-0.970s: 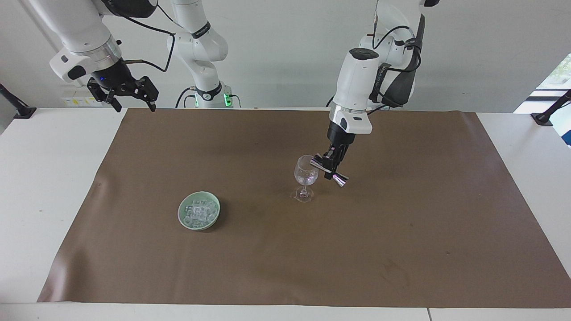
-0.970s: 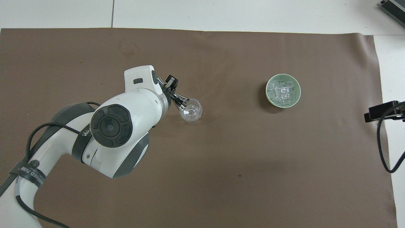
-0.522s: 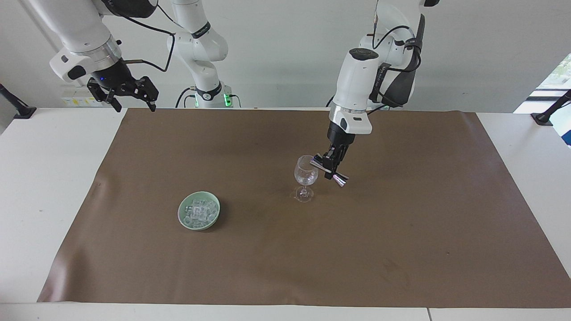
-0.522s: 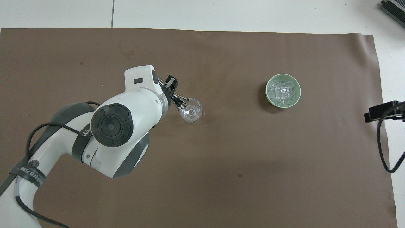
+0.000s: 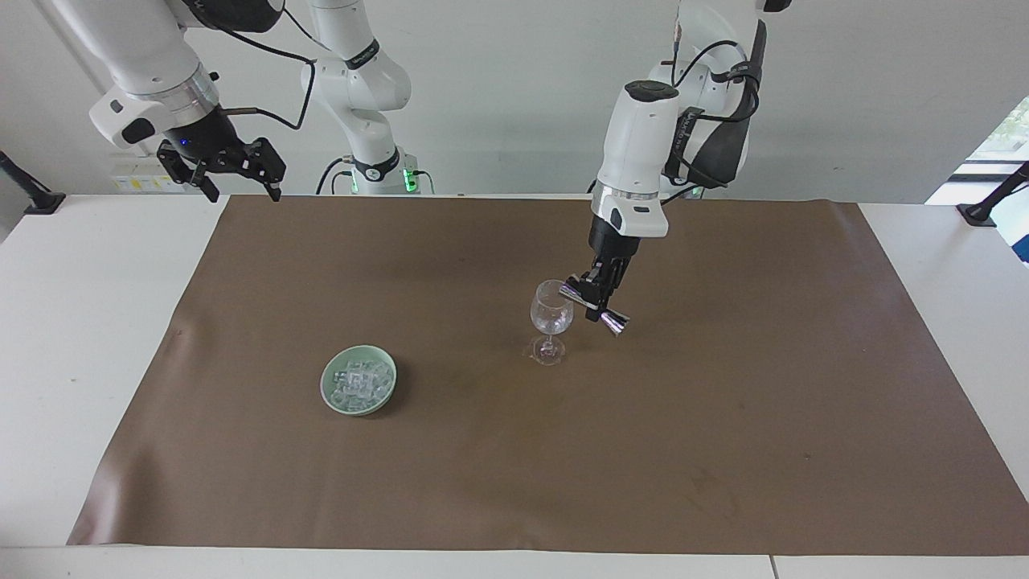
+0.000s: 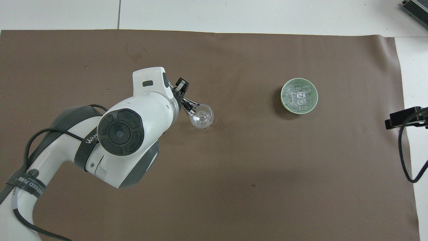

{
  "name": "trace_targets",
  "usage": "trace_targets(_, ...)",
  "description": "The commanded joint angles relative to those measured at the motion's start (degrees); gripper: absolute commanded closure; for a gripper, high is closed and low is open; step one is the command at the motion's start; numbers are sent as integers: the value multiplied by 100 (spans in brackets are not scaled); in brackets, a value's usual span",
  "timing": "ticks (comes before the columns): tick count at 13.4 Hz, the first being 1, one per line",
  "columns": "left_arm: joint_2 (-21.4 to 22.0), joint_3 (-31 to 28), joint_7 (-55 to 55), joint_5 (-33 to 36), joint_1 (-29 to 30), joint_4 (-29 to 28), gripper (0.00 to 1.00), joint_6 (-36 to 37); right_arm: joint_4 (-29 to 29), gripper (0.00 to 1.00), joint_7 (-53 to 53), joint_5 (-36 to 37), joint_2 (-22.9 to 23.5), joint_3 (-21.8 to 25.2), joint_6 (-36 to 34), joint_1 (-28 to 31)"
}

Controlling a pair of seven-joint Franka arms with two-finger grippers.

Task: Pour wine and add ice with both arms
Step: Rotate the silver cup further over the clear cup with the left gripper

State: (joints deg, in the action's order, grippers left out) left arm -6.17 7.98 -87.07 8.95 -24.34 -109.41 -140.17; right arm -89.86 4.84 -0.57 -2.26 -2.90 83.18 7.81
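A shiny metal cup (image 5: 596, 304) tips over a wine glass (image 5: 551, 320).

The left claw (image 5: 596, 296) pinches the cup, its mouth at the glass's rim. The glass stands mid-mat (image 5: 723, 386) on the worktop (image 5: 72, 338). The ice (image 5: 358, 383) sits in a green dish (image 5: 330, 393) toward the right arm's end. The right claw (image 5: 233, 173) waits spread wide, up over the worktop's edge.

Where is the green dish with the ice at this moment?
The green dish stands on the brown mat, toward the right arm's end of the table, beside the wine glass and slightly farther from the robots than it.
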Motion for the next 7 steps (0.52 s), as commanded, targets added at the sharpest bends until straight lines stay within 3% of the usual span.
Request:
trace_targets(1,-103,-77,-143,177,-115,201,100,174,-23,0,69,-22,-64,-18,-39,36)
trace_targets(7,-138,-77,-152,186,-168,210,100,165,-23,0,69,-22,-64,-18,-39,36)
